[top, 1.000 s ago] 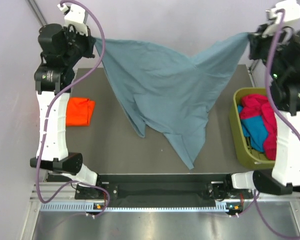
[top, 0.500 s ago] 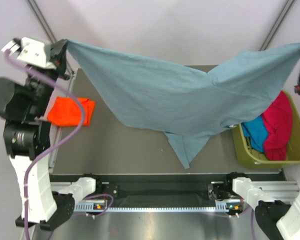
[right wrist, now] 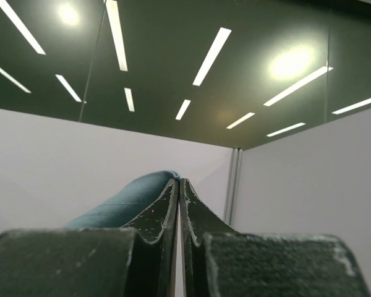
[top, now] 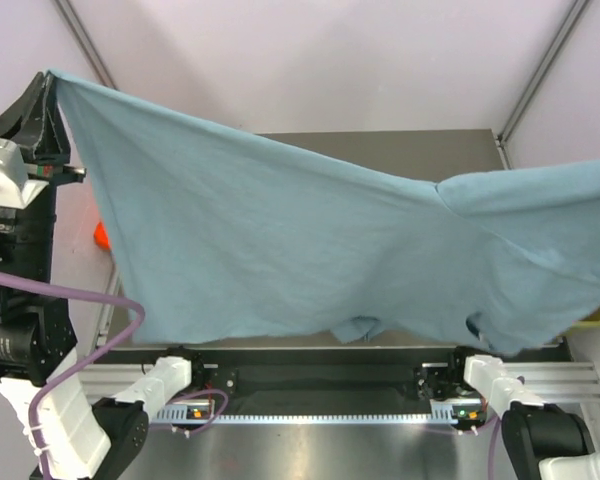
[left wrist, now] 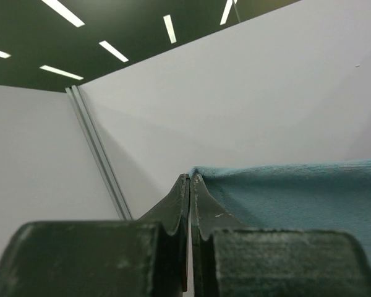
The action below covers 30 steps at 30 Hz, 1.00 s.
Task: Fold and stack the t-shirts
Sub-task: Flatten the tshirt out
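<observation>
The grey-blue t-shirt (top: pixel 310 250) hangs spread wide in the air above the desk (top: pixel 400 150), covering most of it. The left hand (left wrist: pixel 190 182) pinches one upper corner, fingers closed tight. The right hand (right wrist: pixel 178 184) grips the opposite end, likewise closed.

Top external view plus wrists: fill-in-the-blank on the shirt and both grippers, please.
The dusty grey-blue cloth t-shirt hangs spread, hiding most of the grey ____. The left gripper's jaws are ____ on its edge. The right gripper pinches the same ____. The cloth sliver by its left edge is bright ____.
Missing: table; shut; t-shirt; orange-red.
</observation>
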### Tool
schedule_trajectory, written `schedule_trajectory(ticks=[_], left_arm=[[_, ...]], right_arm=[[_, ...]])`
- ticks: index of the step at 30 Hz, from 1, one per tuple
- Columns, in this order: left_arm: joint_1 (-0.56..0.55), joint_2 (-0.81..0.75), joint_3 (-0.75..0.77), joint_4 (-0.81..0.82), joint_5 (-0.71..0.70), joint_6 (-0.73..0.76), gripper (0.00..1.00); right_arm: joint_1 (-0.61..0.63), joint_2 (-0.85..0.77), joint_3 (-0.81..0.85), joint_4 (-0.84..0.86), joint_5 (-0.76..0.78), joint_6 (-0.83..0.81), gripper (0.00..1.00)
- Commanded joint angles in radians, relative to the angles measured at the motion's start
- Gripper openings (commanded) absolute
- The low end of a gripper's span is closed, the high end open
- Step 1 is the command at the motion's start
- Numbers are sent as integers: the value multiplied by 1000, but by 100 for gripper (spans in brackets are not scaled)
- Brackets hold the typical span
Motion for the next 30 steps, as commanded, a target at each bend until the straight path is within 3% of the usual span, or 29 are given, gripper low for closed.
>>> schedule_trajectory(ticks=[1, 3, 8, 16, 24, 27, 30], left_arm=[[5, 38, -13, 75, -37, 43, 0], [5, 42, -62, 72, -42, 64, 0], [5, 47, -329, 56, -40, 78, 0], [5, 149, -699, 124, 1, -11, 0], [5, 477, -707, 194, 4, 13, 0], [5, 627, -620, 193, -11, 24, 0], [7, 776, -493, 171, -37, 41, 0]], right_arm=[[-28, 69, -27, 80, 0, 21, 0], [-26, 83, -67, 92, 0, 24, 0], [-26, 95, -366, 221, 8, -8, 0], [-28, 301, -687, 376, -87, -48, 0], [-8, 656, -764, 395, -153, 1, 0], [27, 841, -701, 362, -189, -6, 0], [49, 1052, -461, 307, -201, -19, 0]])
